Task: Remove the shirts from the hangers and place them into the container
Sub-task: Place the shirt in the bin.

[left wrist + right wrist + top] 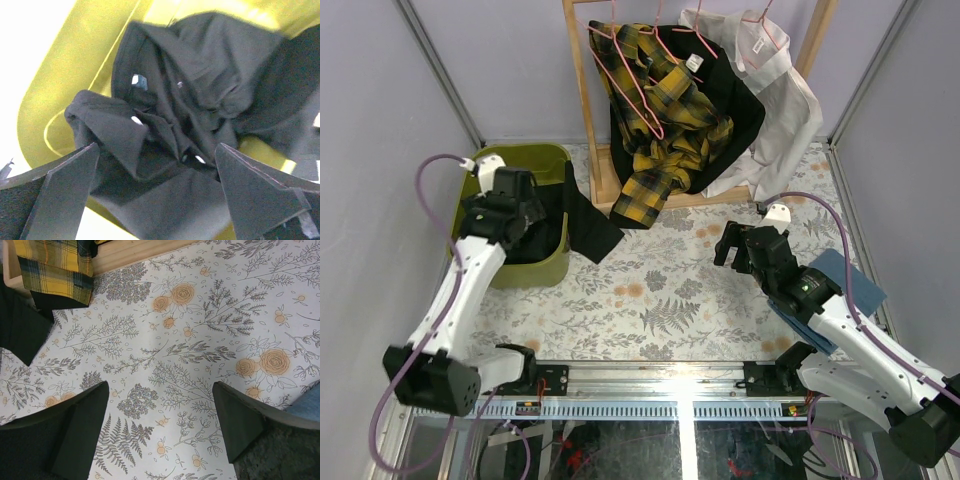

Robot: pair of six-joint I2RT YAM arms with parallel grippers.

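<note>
On the near side of the table, the right gripper (160,386) hangs with its jaws wide and nothing between them, over the flowered table cover (200,340); a folded blue cloth (845,280) lies partly under that arm.

A little further in on the left, the left gripper (157,150) stands over the container (520,275), fingers spread wide and clear of the black shirt (200,75) crumpled inside. One flap of that shirt spills over the rim onto the table, so I'd say it isn't fully in.

At the back, on the wooden rack (582,100), the plaid shirt (665,120), a second black shirt (735,110) and the white shirt (785,110) hang bunched together among the pink hangers (630,85).

These look light, limp and floppy. They will sag and trail from wherever they are pinched, and a collar or shoulder seam looks the surest hold.

The rack's top rail is cut off, and which hanger carries which shirt is hard to make out. The black one is mostly hidden behind the plaid.
</note>
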